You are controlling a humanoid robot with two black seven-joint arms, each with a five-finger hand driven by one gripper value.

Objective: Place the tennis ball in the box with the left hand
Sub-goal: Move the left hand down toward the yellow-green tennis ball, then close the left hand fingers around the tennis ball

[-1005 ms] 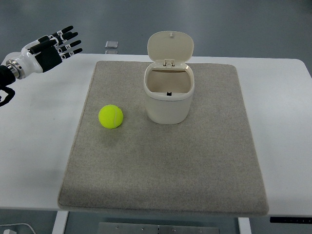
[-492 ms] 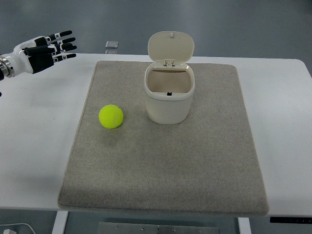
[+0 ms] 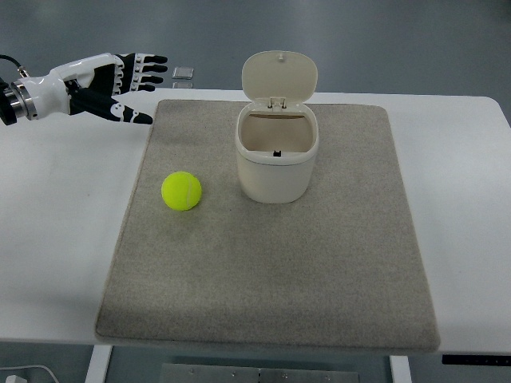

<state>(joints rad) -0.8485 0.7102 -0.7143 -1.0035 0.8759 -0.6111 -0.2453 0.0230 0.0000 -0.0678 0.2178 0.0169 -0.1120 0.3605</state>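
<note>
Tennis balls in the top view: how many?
1. The yellow-green fuzzy tennis ball lies on the grey felt mat, left of the open cream plastic lidded box; the box's visible interior shows none.

The left robot hand [image 3: 108,84] reaches in from the far left, palm turned open, with its fingers [image 3: 148,70] spread and stretched toward the right, holding nothing.

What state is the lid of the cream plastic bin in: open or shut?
Open. The cream plastic bin stands upright on the grey mat, its hinged lid flipped up and back, leaving the inside exposed.
</note>
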